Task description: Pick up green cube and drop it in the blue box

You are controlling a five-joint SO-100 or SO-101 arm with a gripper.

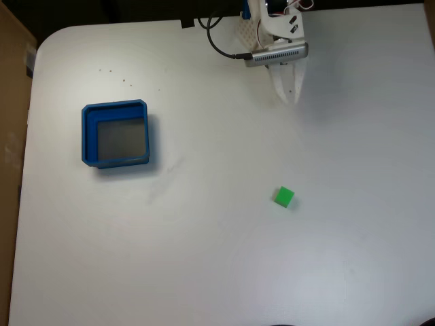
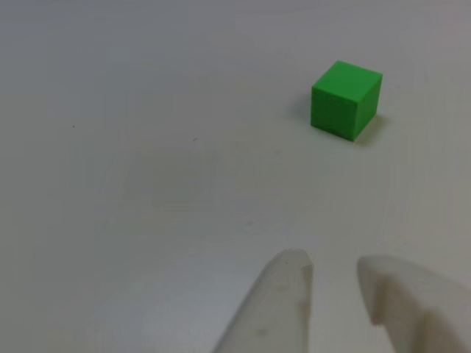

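White table (image 1: 204,258), brown panel (image 1: 10,81) beside

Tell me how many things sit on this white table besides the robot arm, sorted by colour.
Green: 1, a small solid green cube lying on the bare table.
Blue: 1, a shallow square blue plastic tray with a grey floor, holding nothing.
Total: 2.

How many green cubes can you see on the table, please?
1: the green cube sits alone on the white table, right of the blue box in the fixed view. Nothing appears hidden.
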